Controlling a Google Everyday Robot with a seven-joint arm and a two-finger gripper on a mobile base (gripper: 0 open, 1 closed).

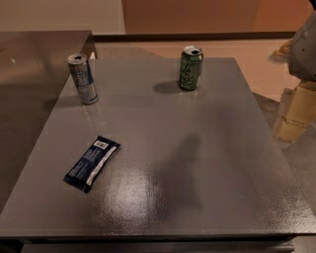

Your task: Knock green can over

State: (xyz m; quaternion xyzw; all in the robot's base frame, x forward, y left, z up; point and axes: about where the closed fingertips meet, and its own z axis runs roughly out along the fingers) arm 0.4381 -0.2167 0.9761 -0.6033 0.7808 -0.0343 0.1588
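Mostly the view is filled by a grey bench [212, 148] with a glossy, faintly pebbled top that catches a pale sheen near its front edge. A soft dark shadow [182, 168] lies across its middle. To the left a second, browner surface [29, 64] butts against the bench, and beyond the far edge are a tan floor [247, 52] and an orange-brown wall [197, 15].

On the bench, a silver-and-blue can [83, 79] stands upright near the far left corner. A dark blue snack bar [92, 163] in its wrapper lies flat towards the front left, angled diagonally.

The green can [189, 68] stands upright close to the far edge, a little right of centre, its top opened and its shadow falling to the left.

The pincer [295, 116], yellowish and translucent, hangs at the right border of the view, off the bench's right side, beneath a pale grey part of the arm. It is well apart from the green can, which sits to its left and farther back. Whether the pincer is wide or narrow I cannot tell.
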